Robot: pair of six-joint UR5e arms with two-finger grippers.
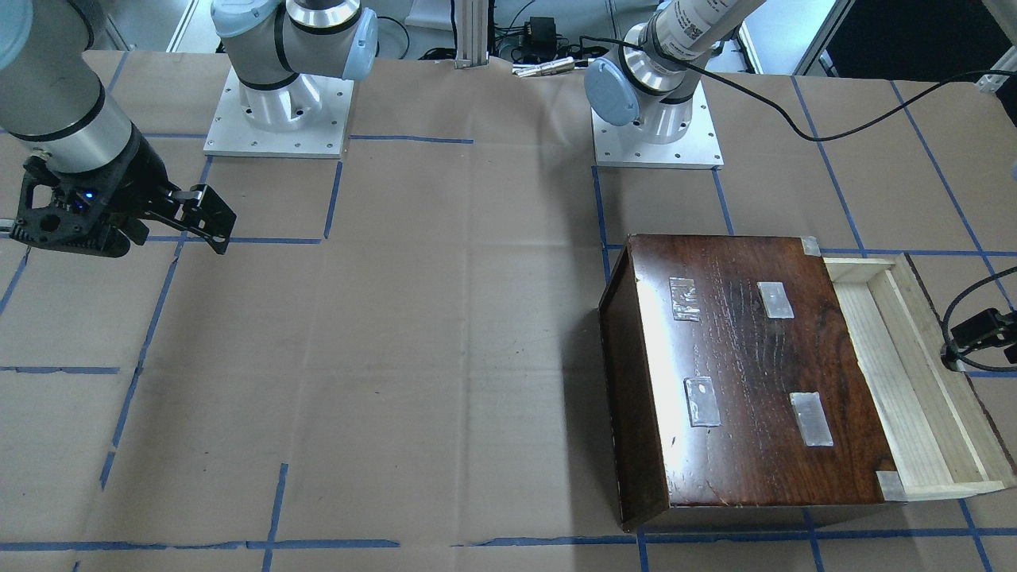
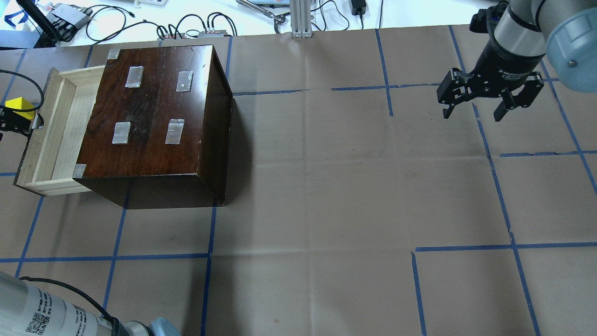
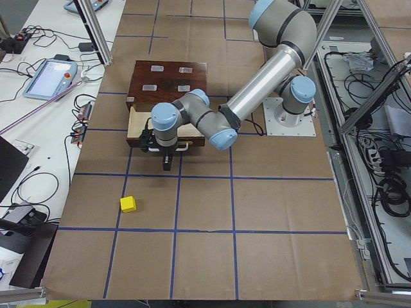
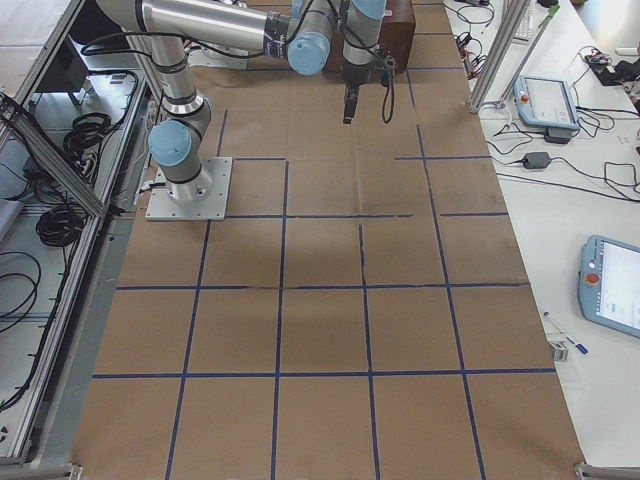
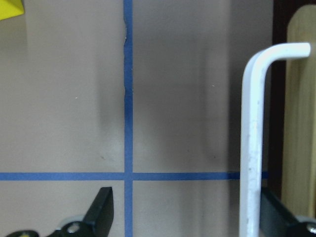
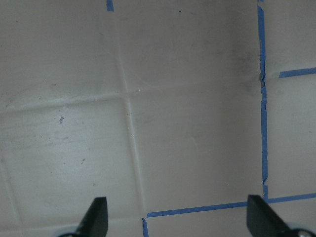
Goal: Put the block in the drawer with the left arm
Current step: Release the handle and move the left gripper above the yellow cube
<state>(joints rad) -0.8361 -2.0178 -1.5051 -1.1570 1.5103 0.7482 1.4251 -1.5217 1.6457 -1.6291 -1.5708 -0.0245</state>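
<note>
The yellow block (image 2: 20, 105) lies on the table in front of the pulled-out drawer (image 2: 56, 135); it also shows in the exterior left view (image 3: 128, 204) and at the top left corner of the left wrist view (image 5: 10, 7). My left gripper (image 5: 187, 210) is open and empty, just outside the drawer's front, with the drawer's white handle (image 5: 254, 138) between its fingers near the right one. It shows at the frame edge in the overhead view (image 2: 14, 125) and the front view (image 1: 973, 338). My right gripper (image 2: 473, 109) is open and empty, far from the drawer.
The dark brown box (image 2: 158, 116) stands behind the drawer, with several tape patches on its lid. The drawer's inside (image 1: 882, 381) holds nothing. A black cable (image 1: 977, 290) loops by the left gripper. Blue tape lines cross the brown paper table.
</note>
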